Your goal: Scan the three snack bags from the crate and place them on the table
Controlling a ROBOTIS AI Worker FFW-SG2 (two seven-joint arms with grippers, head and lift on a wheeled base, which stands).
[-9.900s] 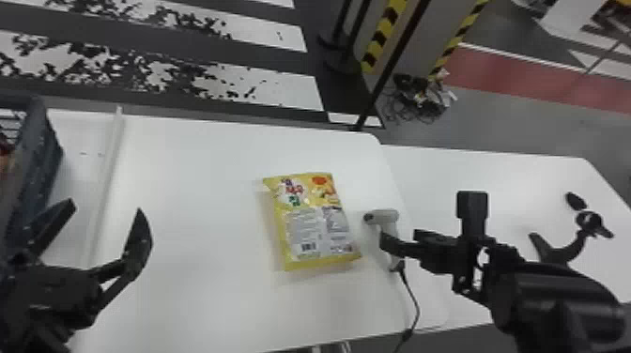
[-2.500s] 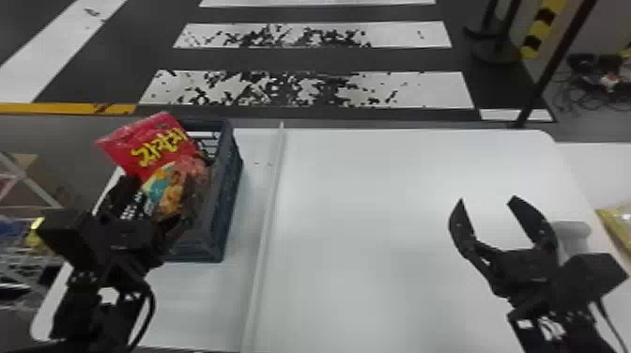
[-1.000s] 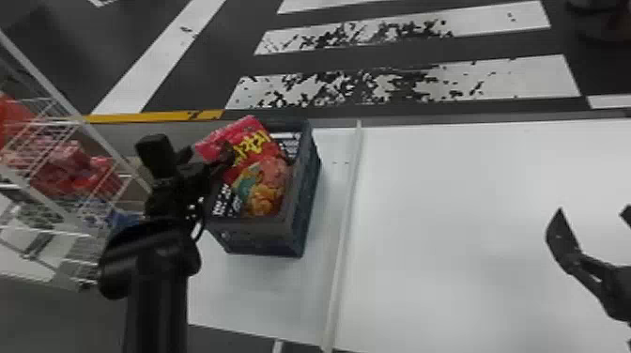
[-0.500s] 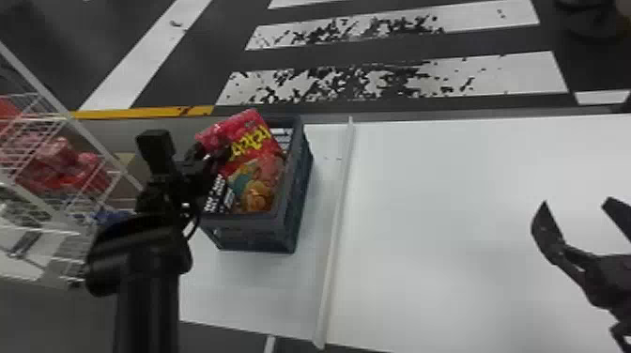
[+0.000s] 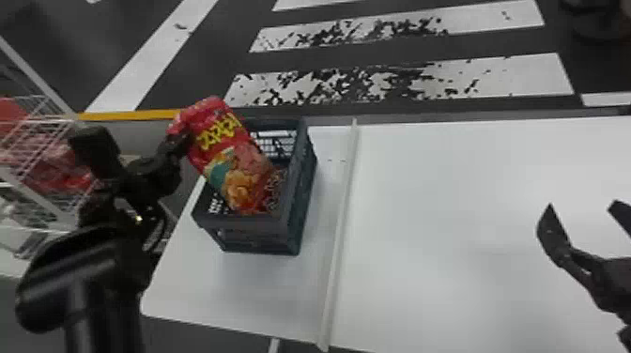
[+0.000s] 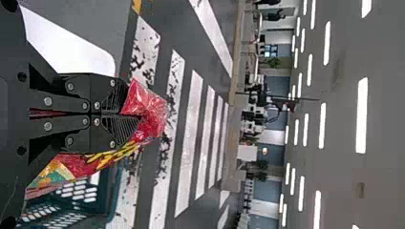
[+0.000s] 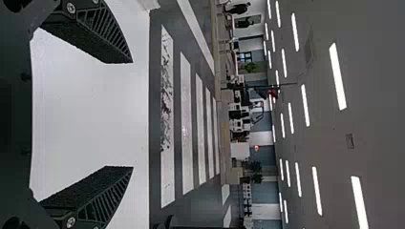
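Left end effector pinching red bag across crate's rim | right one spread | wide table between

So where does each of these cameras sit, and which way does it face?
Head view: on the robot's head, looking forward and down at the crate, red snack bag and table; both arms show.
Left wrist view: on the left wrist, looking past the left gripper, shut on the bag, across the striped floor.
Right wrist view: on the right wrist, looking out between the right gripper's open fingers.
Head and left wrist views share bag and crate.
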